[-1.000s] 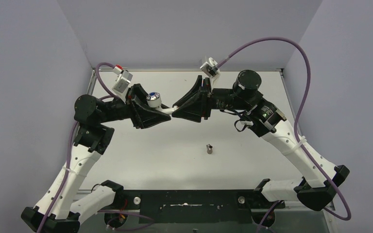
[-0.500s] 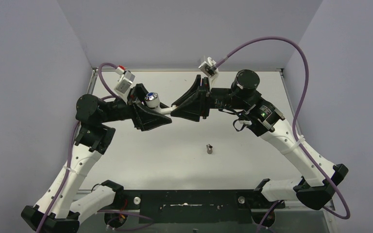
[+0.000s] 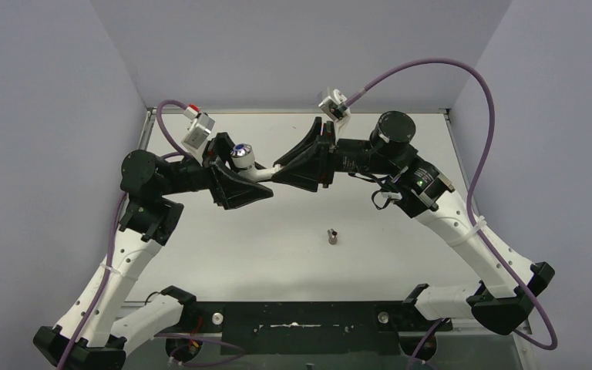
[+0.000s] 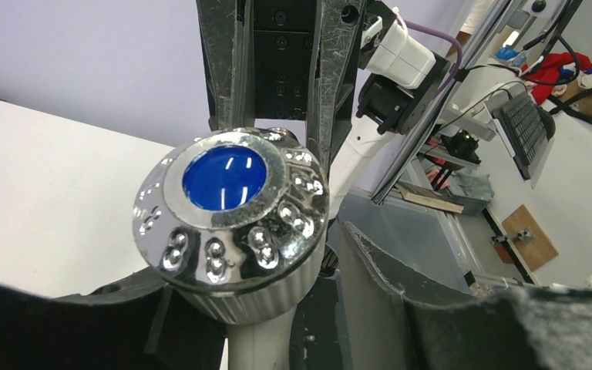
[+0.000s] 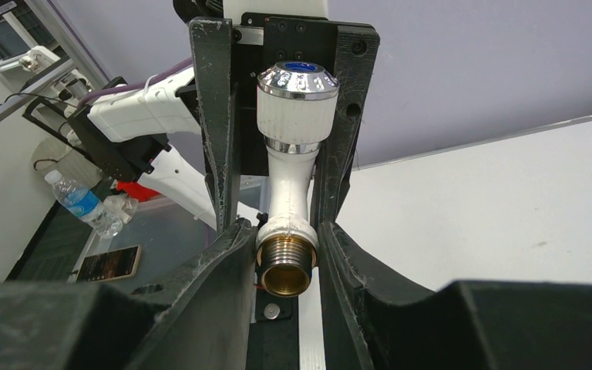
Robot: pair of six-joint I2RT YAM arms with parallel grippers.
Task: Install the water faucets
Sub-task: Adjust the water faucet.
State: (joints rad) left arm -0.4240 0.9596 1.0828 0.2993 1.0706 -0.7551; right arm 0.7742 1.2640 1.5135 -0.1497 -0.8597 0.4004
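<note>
The water faucet (image 3: 248,162) is held in mid-air between both arms, at the back of the white table (image 3: 401,254). It has a white body and a chrome knob with a blue dot. My left gripper (image 3: 260,183) is closing on the white stem under the knob (image 4: 231,202). My right gripper (image 3: 277,171) is shut on the white collar just above the brass threaded end (image 5: 285,271). The right wrist view shows the whole faucet (image 5: 289,181) upright between both pairs of fingers. The small grey-brass fitting (image 3: 333,236) stands alone on the table, nearer the front.
Grey walls close in the table on the left, back and right. The black base rail (image 3: 301,317) with both arm mounts runs along the near edge. Purple cables (image 3: 432,65) arc above the right arm.
Both grippers and the faucet have hardly moved. The fitting on the table has not moved.
</note>
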